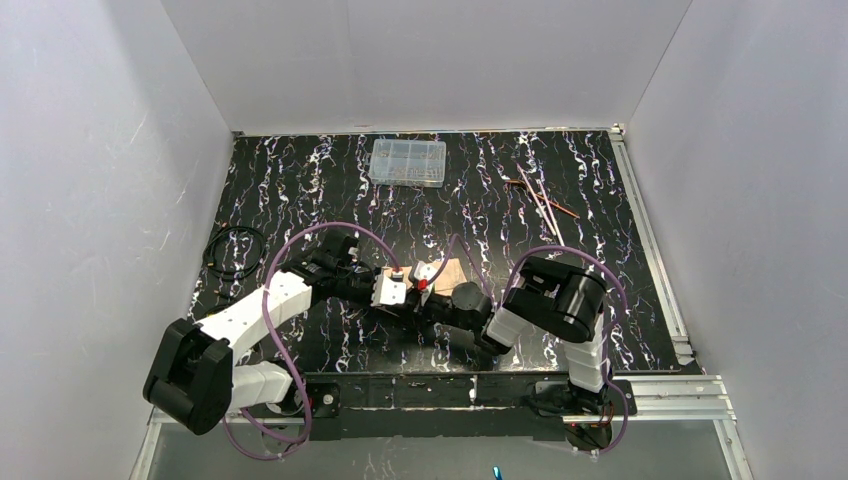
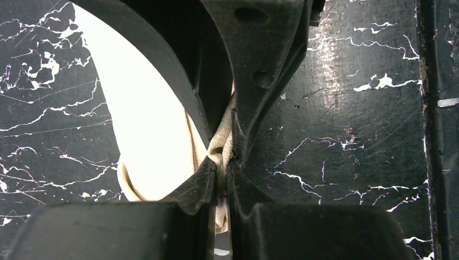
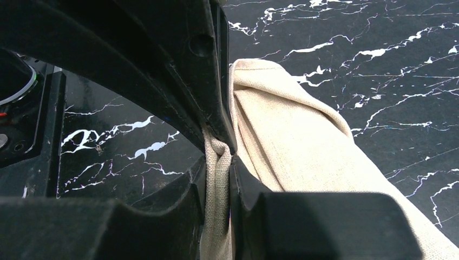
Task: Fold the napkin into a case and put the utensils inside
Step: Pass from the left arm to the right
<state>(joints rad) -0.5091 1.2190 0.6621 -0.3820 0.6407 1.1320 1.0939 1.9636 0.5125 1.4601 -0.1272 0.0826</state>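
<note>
1. One napkin (image 1: 452,270), beige-tan, lies bunched near the centre of the table (image 1: 330,180) in the top view. It sits between the two wrists and is largely covered by them.
2. Two grippers meet at that cloth. The left gripper (image 1: 424,285) reaches in from 8 o'clock and the right gripper (image 1: 442,292) from 4 o'clock.
3. Left gripper (image 2: 221,158), seen from its wrist: the jaws are pressed nearly together, with a thin ridge of the napkin (image 2: 151,130) pinched between the tips. The rest of the cloth spreads out toward 10 o'clock of that view.
4. Right gripper (image 3: 219,149), seen from its wrist: the jaws are drawn in tight on a gathered fold of the napkin (image 3: 292,141). The cloth runs on in layered folds toward 4 o'clock of that view.
5. The utensils (image 1: 540,197) are thin copper-coloured pieces lying crossed at 2 o'clock, well apart from the napkin. At least two can be made out; the exact count cannot be told.
6. One clear plastic box (image 1: 407,162) sits at 12 o'clock near the back wall.
7. One black cable coil (image 1: 235,250) lies at 9 o'clock by the left wall.
</note>
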